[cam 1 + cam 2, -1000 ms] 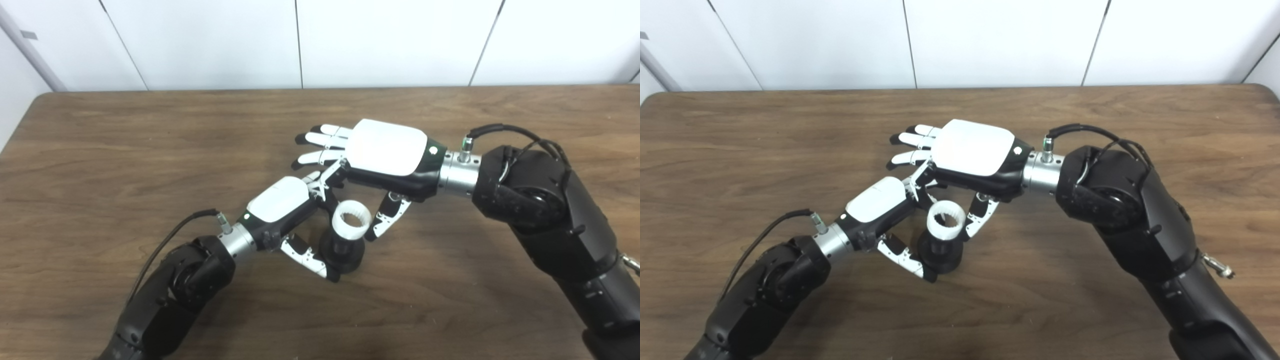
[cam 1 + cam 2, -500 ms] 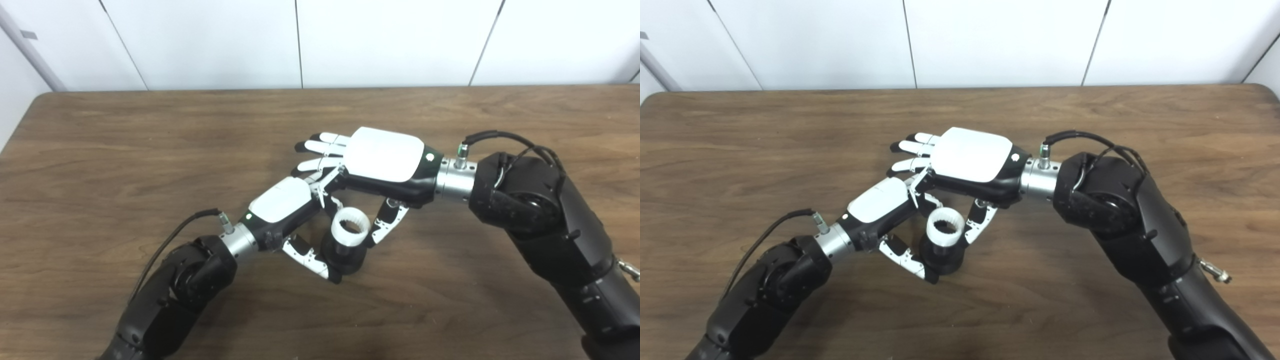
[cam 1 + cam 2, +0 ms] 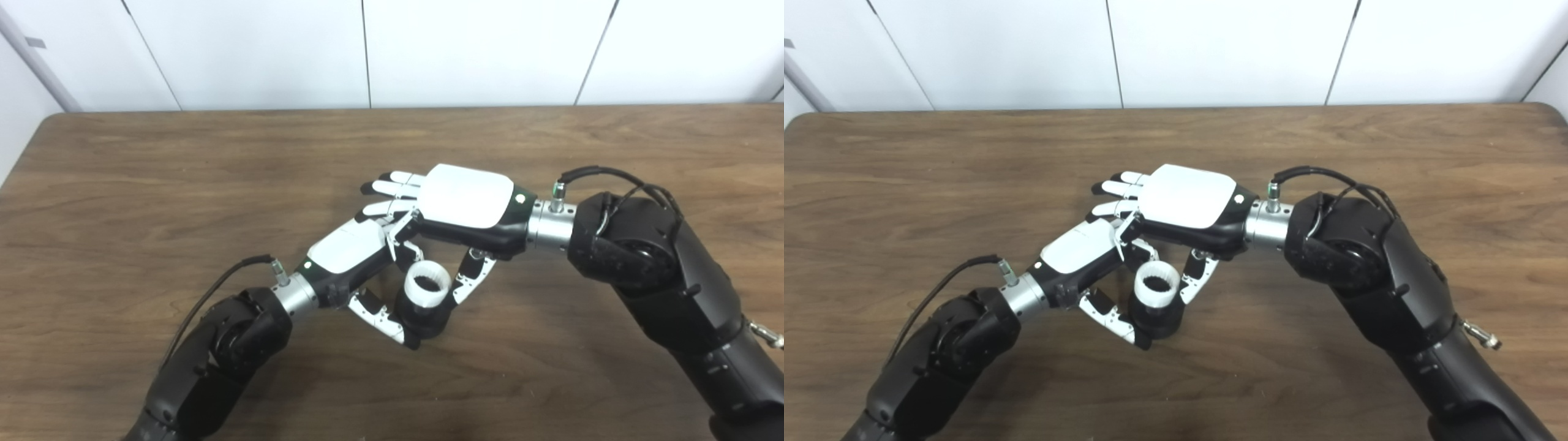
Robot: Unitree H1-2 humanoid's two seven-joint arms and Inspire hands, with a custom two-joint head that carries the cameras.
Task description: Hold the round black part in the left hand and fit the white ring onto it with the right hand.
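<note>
**White ring sits on the black part, both hands closed in around it**

Left eye view: the left hand [image 3: 349, 248] comes up from seven o'clock and grips the round black part [image 3: 422, 318], thumb curled along the part's near edge at six o'clock, the other fingers tucked behind it. The part stands just off the wooden table [image 3: 122, 184], a shade below picture centre. The white ring [image 3: 427, 286] is seated on top of the part, its opening facing up and dark inside. The right hand [image 3: 465, 199] reaches in from three o'clock, palm down, its white back above the ring. Its thumb [image 3: 468, 283] drops down and touches the ring's three o'clock side; one finger bends under toward the ring's eleven o'clock side, so the hand pinches the ring. Its remaining fingers stretch out flat toward nine o'clock, lying over the left hand's knuckles.

Right eye view: same picture, shifted a little left. The ring [image 3: 1156, 285] caps the black part [image 3: 1156, 318], which the left hand [image 3: 1078, 248] clasps from the eight o'clock side. The right hand [image 3: 1185, 199] hangs over it with its thumb against the ring's right wall. Whether the ring is pressed fully home cannot be told. White wall panels [image 3: 1213, 49] close the scene at twelve o'clock.
</note>
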